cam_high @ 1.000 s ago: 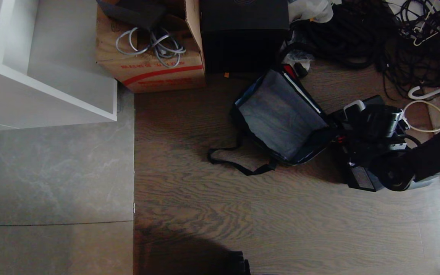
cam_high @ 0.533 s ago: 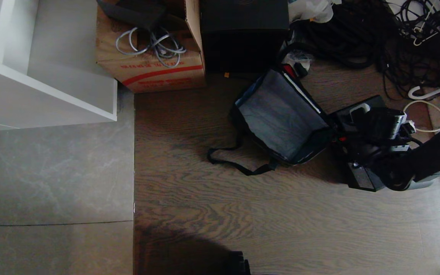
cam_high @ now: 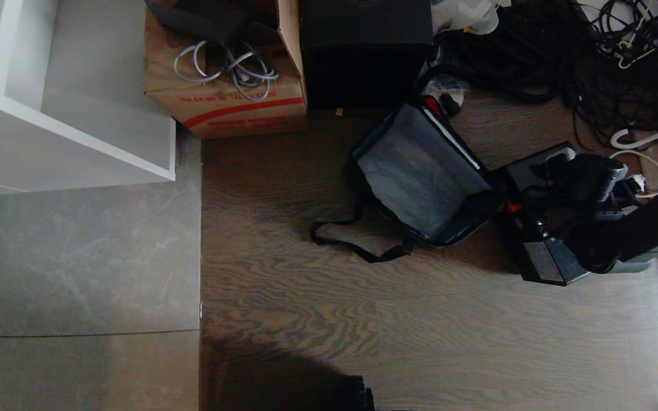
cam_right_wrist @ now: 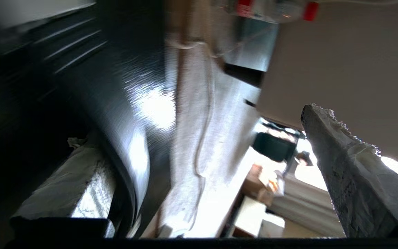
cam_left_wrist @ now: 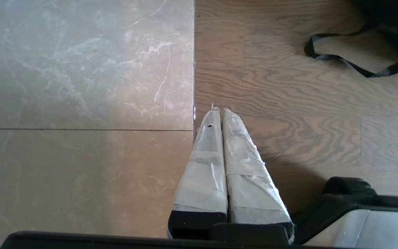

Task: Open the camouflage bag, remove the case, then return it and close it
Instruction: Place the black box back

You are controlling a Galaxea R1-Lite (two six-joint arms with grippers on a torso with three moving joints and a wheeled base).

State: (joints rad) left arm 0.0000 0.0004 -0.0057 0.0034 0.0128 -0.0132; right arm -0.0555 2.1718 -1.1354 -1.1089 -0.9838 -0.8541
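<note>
Right gripper (cam_high: 557,171) jaws spread wide over the case (cam_high: 540,260), holding nothing; left gripper (cam_left_wrist: 219,114) jaws pressed together, parked. Case stands on the floor right of the open camouflage bag (cam_high: 420,171). Rigid, probably heavy: grasp its handle.

Head camera looks steeply down; wrist cameras sit low — both share the floor (cam_high: 420,319).

No text can be read anywhere. The brown cardboard box (cam_high: 226,97), well apart from the right end effector (cam_high: 557,188) and far across the floor from it, bears a red stripe and rows of red printed characters on its side, but they are too blurred to make out.
</note>
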